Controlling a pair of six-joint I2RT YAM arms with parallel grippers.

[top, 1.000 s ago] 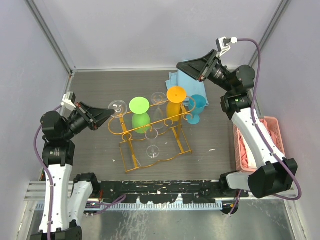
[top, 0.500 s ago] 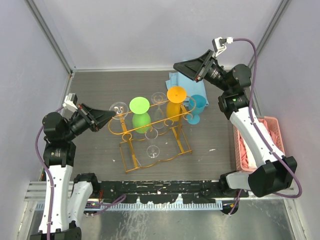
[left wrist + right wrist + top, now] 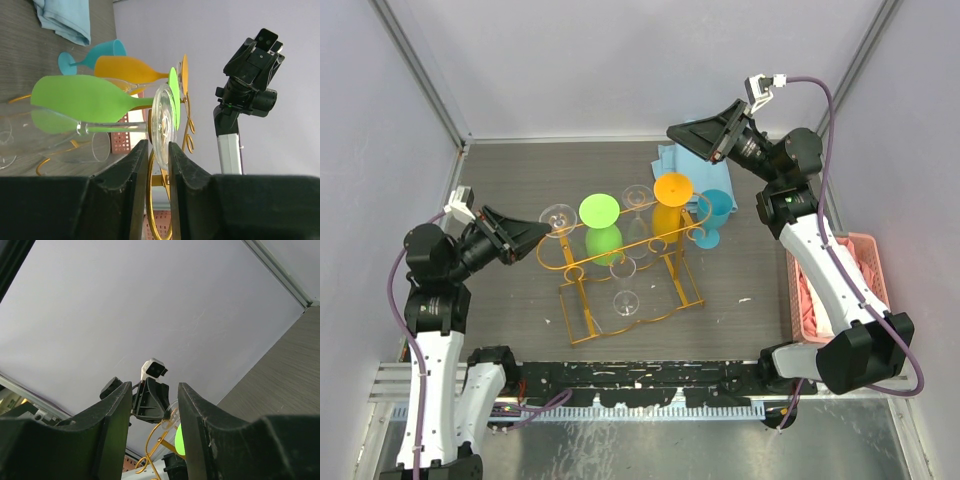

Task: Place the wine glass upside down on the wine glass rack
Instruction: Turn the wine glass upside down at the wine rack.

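Top external view: the wine glass (image 3: 557,214) hangs bowl-down at the left end of the wine glass rack (image 3: 620,262), with its clear foot uppermost above the top rail and its long axis upright. The left hand (image 3: 542,230) sits just outside that end of the rack, fingertips at the foot's rim, so the glass lies straight ahead of it, toward the rack. The right hand (image 3: 682,133) is raised well behind the rack's far right end — the left is plainly the nearer. Left wrist view: the foot of the wine glass (image 3: 162,131) stands edge-on between the fingers of the left hand (image 3: 158,145). These are parted, with a thin gap showing on one side, and are judged released rather than clenched. The stem runs alongside a green glass (image 3: 90,97) hung next on the wine glass rack (image 3: 189,135). Judgement: the coming move is a straight retreat away from the rack, square to the stem, so neither finger drags the foot. Right wrist view: the right hand (image 3: 154,386) has its fingers spread on nothing. Writing — none legible in any view.
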